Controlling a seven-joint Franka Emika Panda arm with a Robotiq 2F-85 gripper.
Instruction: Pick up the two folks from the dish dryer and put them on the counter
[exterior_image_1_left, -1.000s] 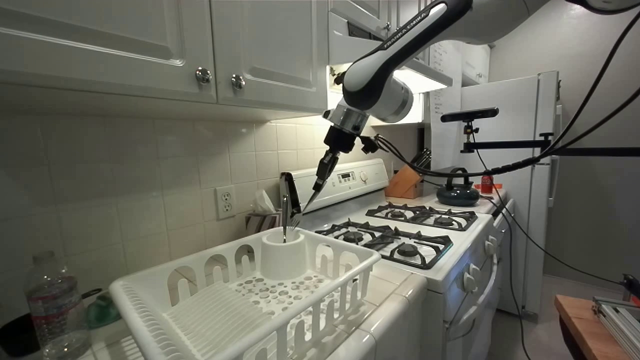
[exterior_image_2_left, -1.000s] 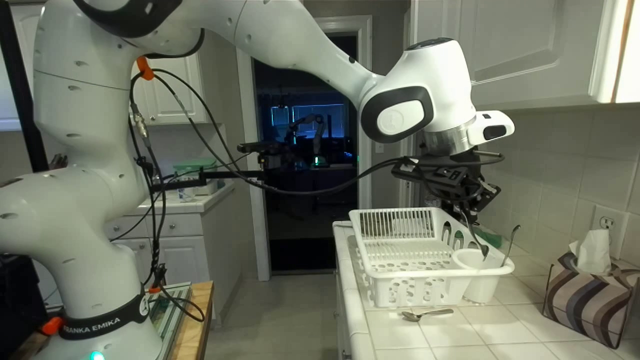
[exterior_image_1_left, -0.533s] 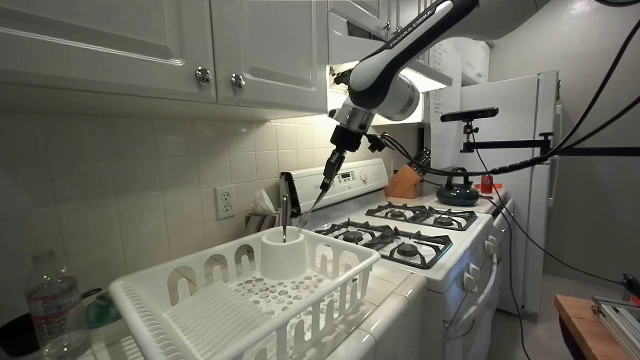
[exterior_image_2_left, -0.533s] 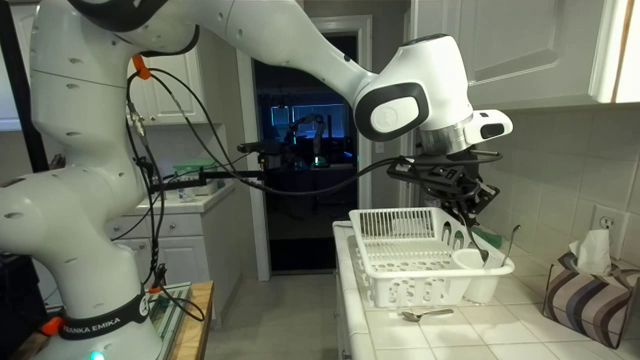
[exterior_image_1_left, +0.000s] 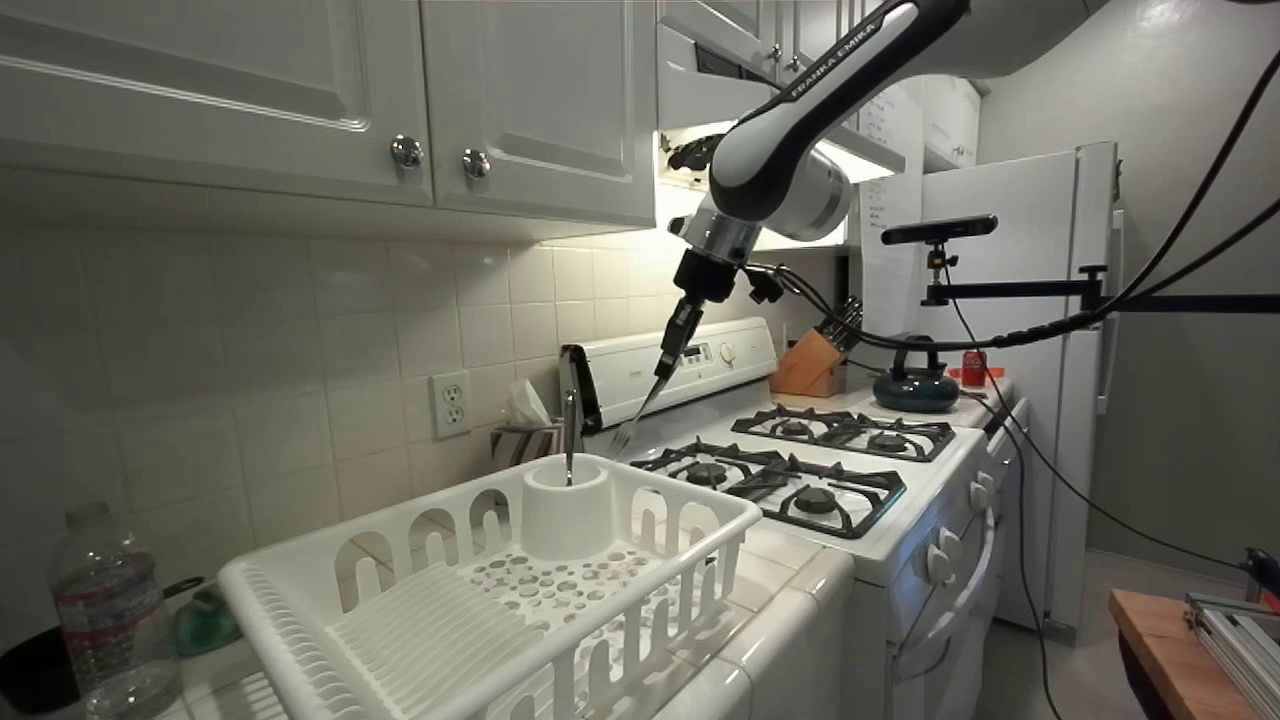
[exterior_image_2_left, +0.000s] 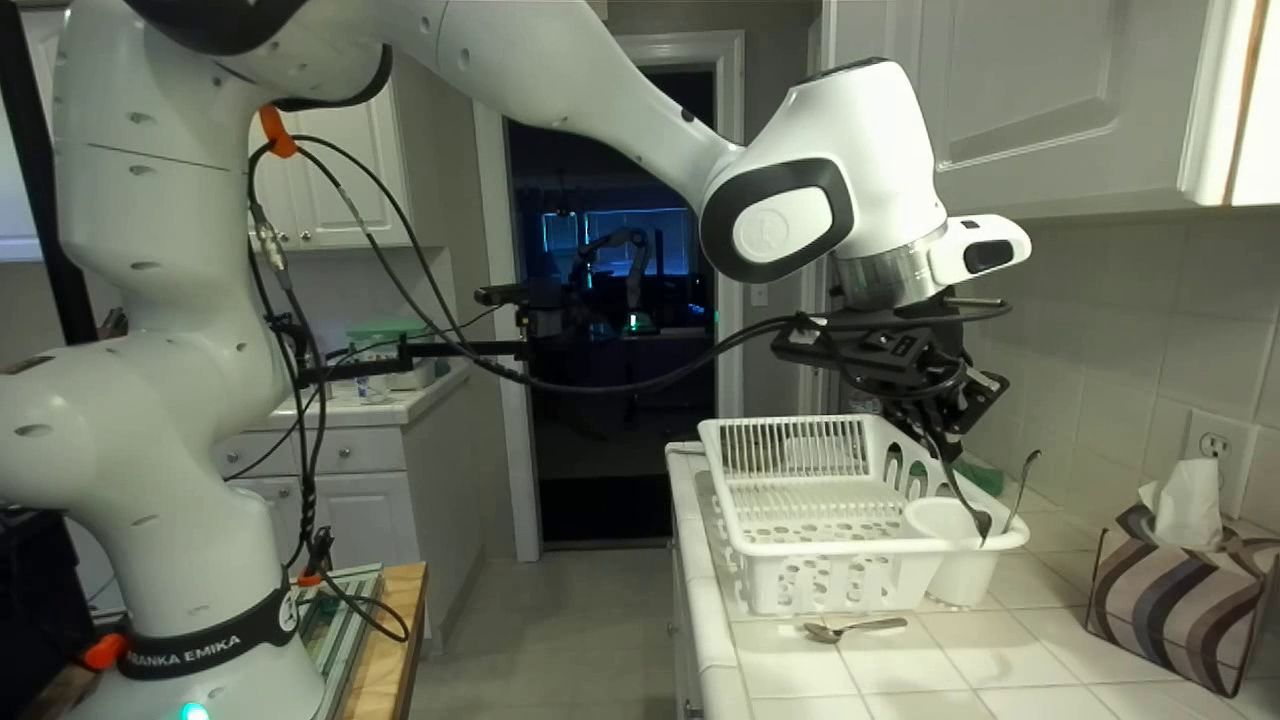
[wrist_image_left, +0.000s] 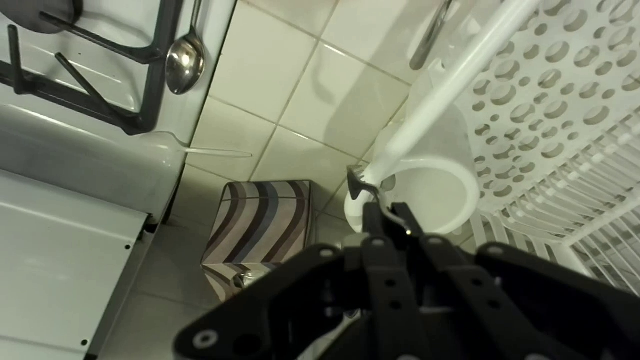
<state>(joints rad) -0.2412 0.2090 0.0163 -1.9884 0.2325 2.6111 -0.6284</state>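
Rightward swings the fork (exterior_image_1_left: 644, 406), gripper (wrist_image_left: 387, 210) and all!

It's clamped between the fingers, tines slanting down just right of the rim of the white cup (exterior_image_1_left: 565, 515) in an exterior view. Seen there, another utensil (exterior_image_1_left: 570, 430) pokes from that cup, at the far corner of the dish rack (exterior_image_2_left: 850, 548) on the counter (exterior_image_2_left: 1000, 655).

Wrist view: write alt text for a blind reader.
Gripper closed on a metal fork, seen over the corner of a white dish rack, near its utensil cup. A striped tissue box stands on the tiled counter.
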